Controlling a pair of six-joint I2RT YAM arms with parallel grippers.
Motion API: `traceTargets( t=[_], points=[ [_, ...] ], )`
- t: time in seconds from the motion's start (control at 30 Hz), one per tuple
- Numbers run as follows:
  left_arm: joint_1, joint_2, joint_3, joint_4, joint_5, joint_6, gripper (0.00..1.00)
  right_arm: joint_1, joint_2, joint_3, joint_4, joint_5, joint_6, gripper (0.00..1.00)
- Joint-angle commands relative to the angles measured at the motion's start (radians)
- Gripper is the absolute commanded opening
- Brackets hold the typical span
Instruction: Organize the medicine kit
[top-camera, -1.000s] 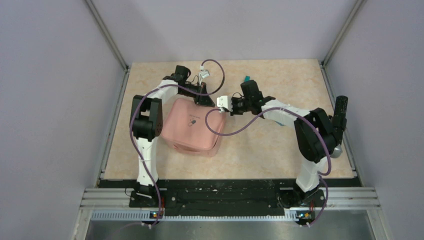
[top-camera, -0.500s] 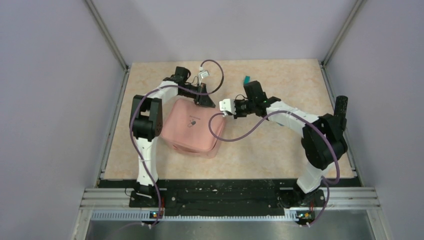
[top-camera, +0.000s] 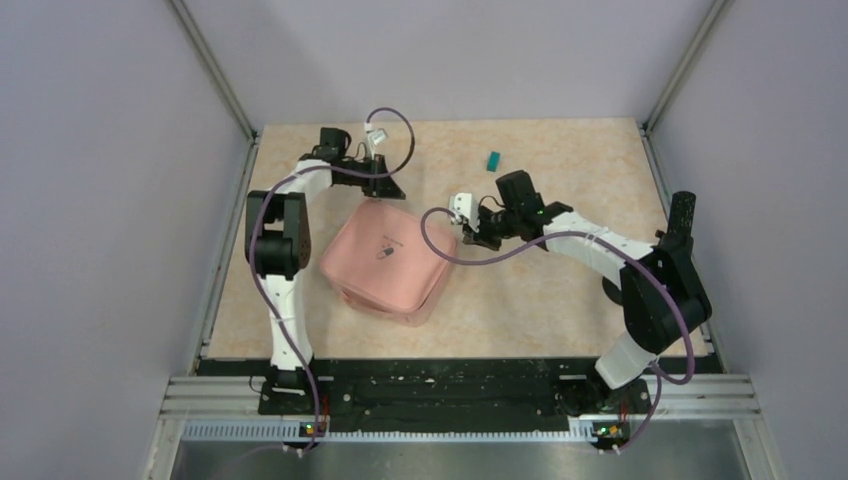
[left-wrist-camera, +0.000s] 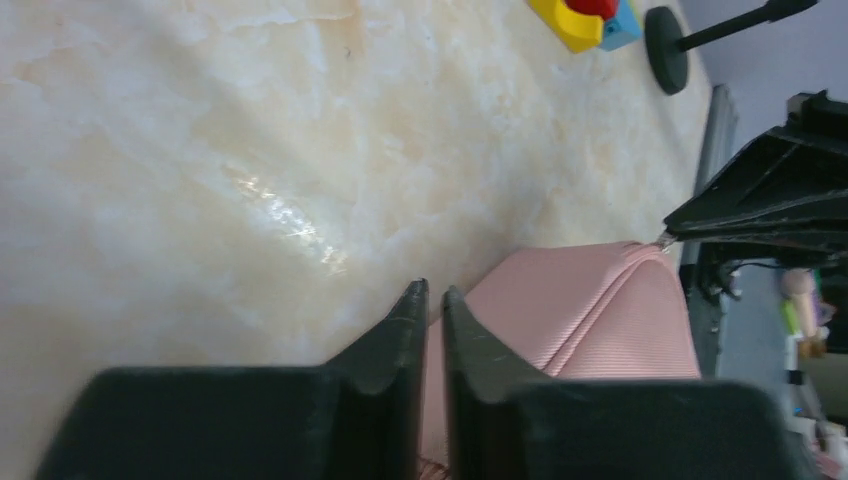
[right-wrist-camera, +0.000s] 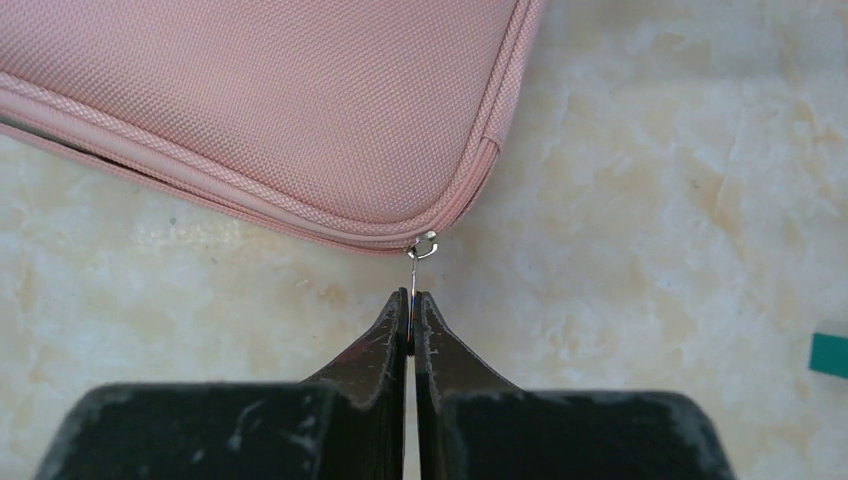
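The medicine kit (top-camera: 385, 258), a pink soft zip case with a small dark logo, lies lid-up left of the table's centre. My left gripper (top-camera: 386, 192) is at its far edge, with jaws nearly together and pink fabric (left-wrist-camera: 560, 320) behind the narrow gap; it is opening and not gripping the case's rim. My right gripper (top-camera: 470, 238) is at the case's right corner. In the right wrist view it (right-wrist-camera: 411, 300) is shut on the thin metal zip pull (right-wrist-camera: 413, 272) that hangs from the rounded corner of the case (right-wrist-camera: 300, 110). The lid is down, but the zip is partly open.
A small teal block (top-camera: 492, 160) lies at the far middle of the table and shows at the right wrist view's edge (right-wrist-camera: 830, 355). The left wrist view shows yellow, red and blue blocks (left-wrist-camera: 585, 15) beside a black round stand base (left-wrist-camera: 668, 50). Purple cables loop above the case.
My left gripper moved left along the case's far edge. My right gripper moved nearer and rightwards with the zip pull. The case turned and shifted slightly.
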Motion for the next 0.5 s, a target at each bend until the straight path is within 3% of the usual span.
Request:
traceTargets(
  t=[0.0,0.07,0.23,0.3,0.47],
  points=[
    [-0.015,-0.108,-0.012,0.084,-0.064,-0.101,0.28,0.004,-0.027,-0.041,0.069,0.002,0.235,0.00],
    [-0.008,-0.167,-0.023,0.067,-0.160,-0.115,0.43,0.002,-0.017,-0.040,0.112,0.030,0.271,0.00],
    [0.057,-0.383,-0.169,0.075,-0.407,-0.284,0.64,-0.001,0.001,0.000,0.139,0.047,0.379,0.00],
    [0.088,-0.477,-0.257,0.059,-0.501,-0.307,0.68,-0.006,0.015,0.012,0.135,0.030,0.435,0.00],
    [0.199,-0.637,-0.453,-0.061,-0.578,-0.282,0.68,-0.009,0.065,0.039,0.060,-0.063,0.436,0.00]
  ],
)
